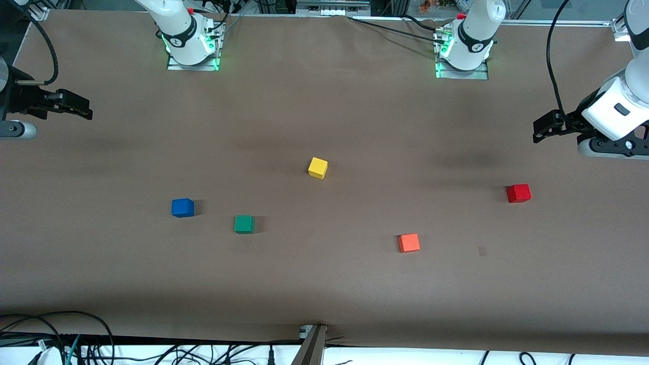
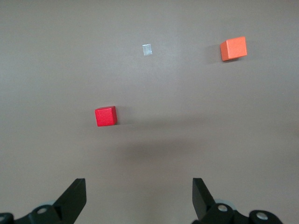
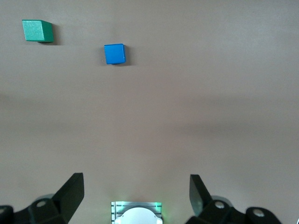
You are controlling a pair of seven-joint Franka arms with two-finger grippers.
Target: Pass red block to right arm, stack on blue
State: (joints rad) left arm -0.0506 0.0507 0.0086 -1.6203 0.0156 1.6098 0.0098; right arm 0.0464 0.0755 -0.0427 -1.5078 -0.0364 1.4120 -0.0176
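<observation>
left tool (image 1: 538, 133) up over the surface (image 1: 324, 284) at left arm's end, jaws apart, empty | right tool (image 1: 86, 109) up at right arm's end, jaws apart, empty | red block (image 1: 518, 193) on surface near left tool, orange block (image 1: 408, 243) nearer camera | blue block (image 1: 182, 208) toward right arm's end, green block (image 1: 244, 224) beside it

Both arms are glossy white with black joint bands, each bolted to a silver metal base plate lit by green lamps at the surface's edge along the robots' side. Black cables trail from the bases and loop along the links. The left end effector (image 1: 545, 129) is black, mounted under a white wrist housing with a dark button; its fingers (image 2: 74, 198) are wedge-shaped with round pivot screws. The right end effector (image 1: 76, 107) is black too, beside a silver wrist cylinder.
</observation>
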